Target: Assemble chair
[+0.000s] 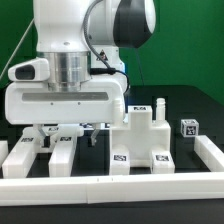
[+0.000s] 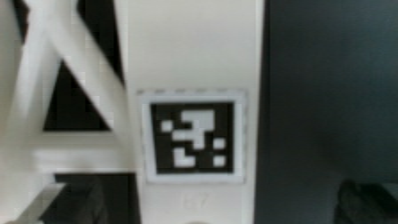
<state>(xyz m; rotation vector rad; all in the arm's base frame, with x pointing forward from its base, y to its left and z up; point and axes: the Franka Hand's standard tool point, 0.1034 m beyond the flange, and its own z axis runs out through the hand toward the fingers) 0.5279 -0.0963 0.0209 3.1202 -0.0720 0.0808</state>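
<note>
Chair (image 1: 146,140) not assembled: loose white tagged parts on the black counter (image 1: 195,105). The biggest part, a stepped block (image 1: 150,125), stands upright. Pincer (image 1: 65,132) is just to the exterior view's left of the block, low over the counter, jaws spread wide, gripping nothing that shows. Bars (image 1: 62,155) lie side by side under it, also left of the block. Small tagged cube (image 1: 188,128) is right of the block, apart from it. Low rim wall (image 1: 100,188) runs in front of the block and up its right. Wrist view: a blurred, close white part (image 2: 192,60) with one tag (image 2: 192,135); can't tell which part.
</note>
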